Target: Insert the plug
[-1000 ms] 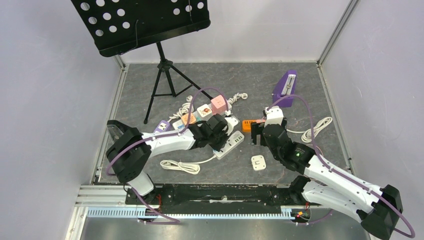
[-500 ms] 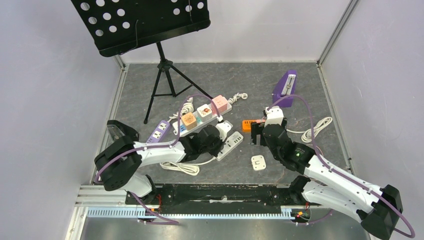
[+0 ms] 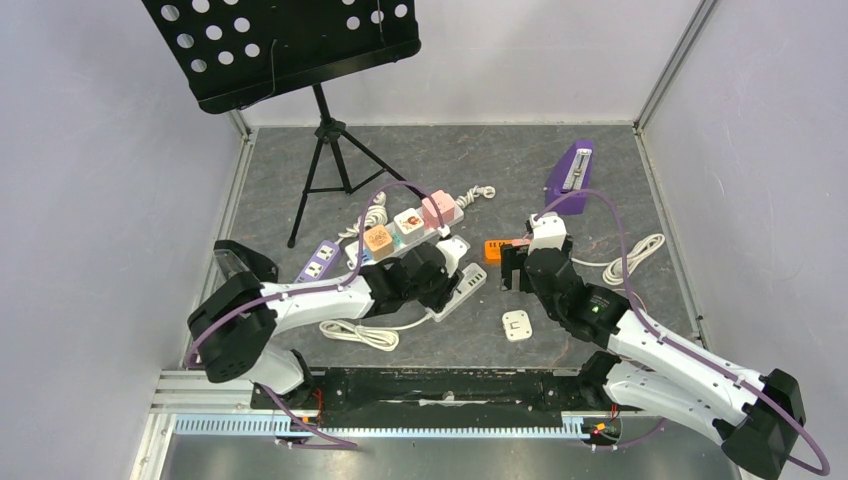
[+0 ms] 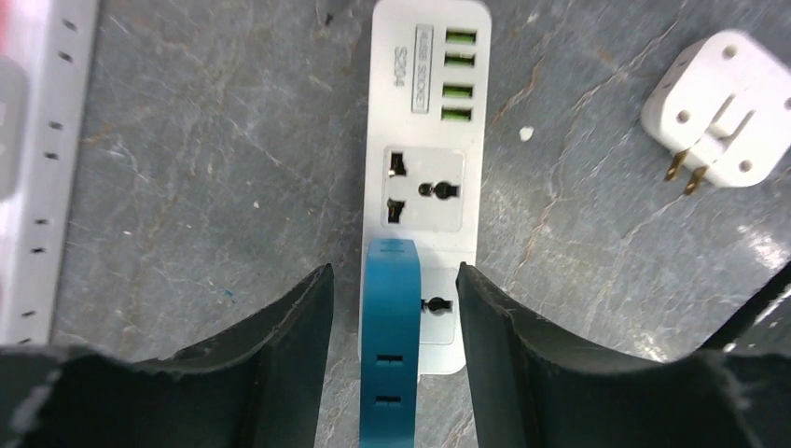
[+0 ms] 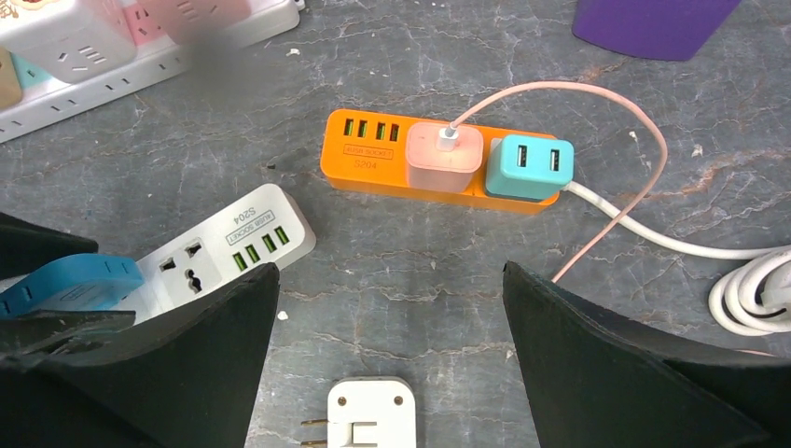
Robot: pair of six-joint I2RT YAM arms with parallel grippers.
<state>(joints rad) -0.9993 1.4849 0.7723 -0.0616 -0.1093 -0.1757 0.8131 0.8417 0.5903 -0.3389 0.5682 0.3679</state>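
Right now you have four strips on the worktop [image 3: 440, 160]: a white strip [image 4: 429, 121], an orange strip [image 5: 364, 159], a long strip [image 5: 103, 84] carrying three coloured cubes [image 3: 408, 220], and a purple strip [image 3: 322, 257] at the left. One plug [image 4: 392, 317], blue, stands on the near end of the white strip, next to the free socket [image 4: 424, 189] and the row of four green ports [image 4: 457, 75]. Whether it is pushed fully home you cannot tell. One loose white adapter [image 4: 723, 107] lies apart from the strips. The orange strip holds two chargers [image 5: 443, 157], a pale one with a pink lead and a teal one. One music stand [image 3: 285, 45] and one purple box [image 3: 571, 172] stand toward the back.

Your left claw [image 4: 392, 271] straddles the plug, partly open. It stands clear of the plug with a gap showing on both sides, so it holds nothing. Your right claw [image 5: 390, 280] is spread wide and empty, hovering above the bare patch between the orange strip and the adapter.

Against a second ago, the left claw has let go of the plug it was pinching, and the left claw sits slightly higher. The right arm [image 3: 650, 350], the strips and the adapter lie where they were.
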